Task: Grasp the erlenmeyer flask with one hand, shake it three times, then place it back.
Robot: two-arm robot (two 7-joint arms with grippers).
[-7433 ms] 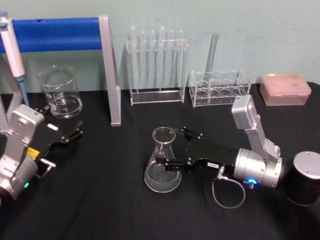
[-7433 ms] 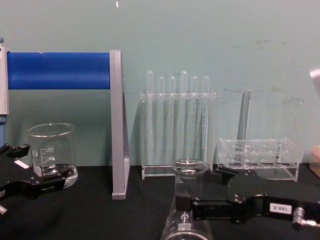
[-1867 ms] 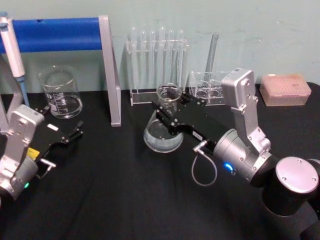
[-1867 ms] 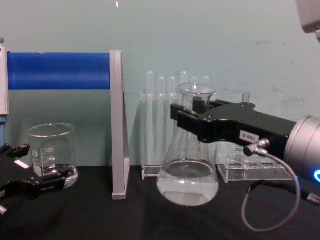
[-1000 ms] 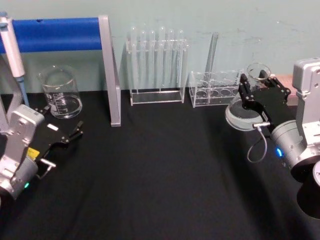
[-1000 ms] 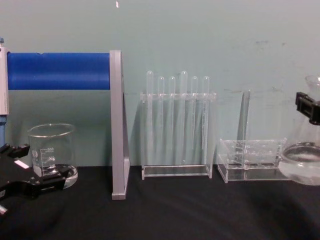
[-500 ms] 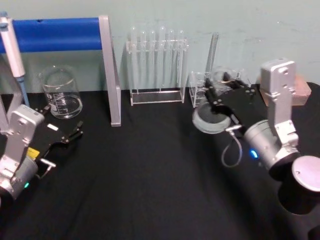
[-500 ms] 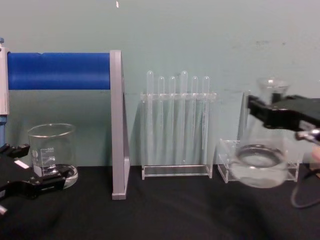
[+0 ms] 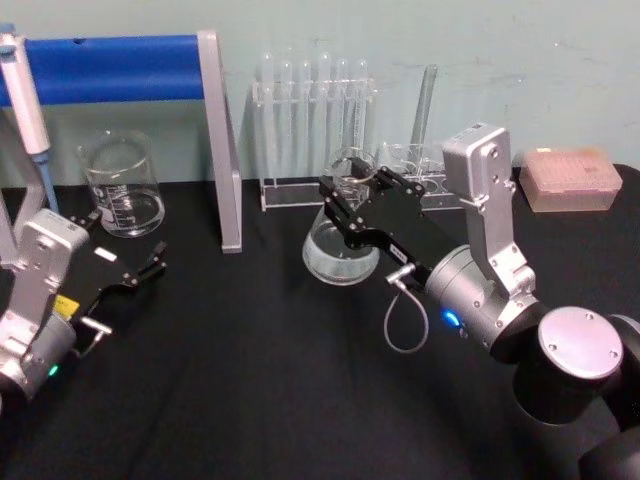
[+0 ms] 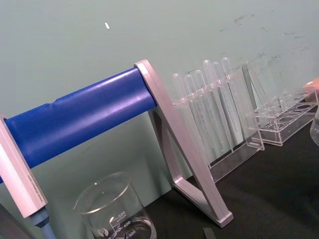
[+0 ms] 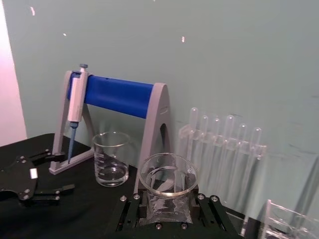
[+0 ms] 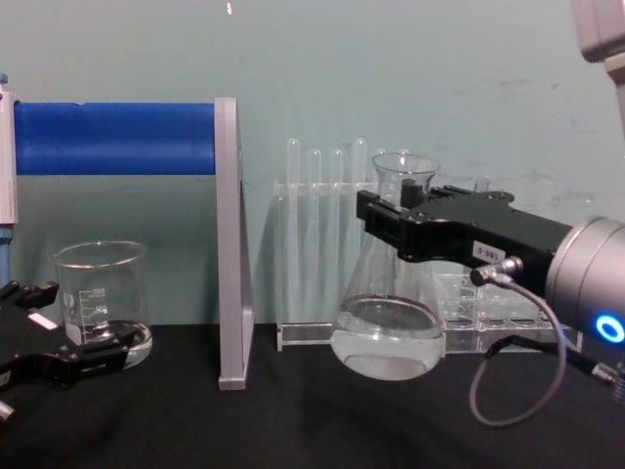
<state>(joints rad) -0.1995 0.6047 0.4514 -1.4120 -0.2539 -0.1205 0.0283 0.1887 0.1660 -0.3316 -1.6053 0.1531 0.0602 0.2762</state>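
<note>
Gripping the erlenmeyer flask [image 9: 340, 250] by its neck, your right gripper [image 9: 356, 192] has its fingers closed on the glass; flask hangs near upright, base clear of the counter [image 9: 250, 390], body straight below the fingers. Put-back likely means a plain descent. Your left gripper [image 9: 140, 268] sits parked far left, fingers spread, well apart.

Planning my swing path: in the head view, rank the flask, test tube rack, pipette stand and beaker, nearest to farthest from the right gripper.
1. erlenmeyer flask, clamped by the right gripper.
2. test tube rack, just behind.
3. pipette stand, to the left.
4. beaker, far left.
</note>
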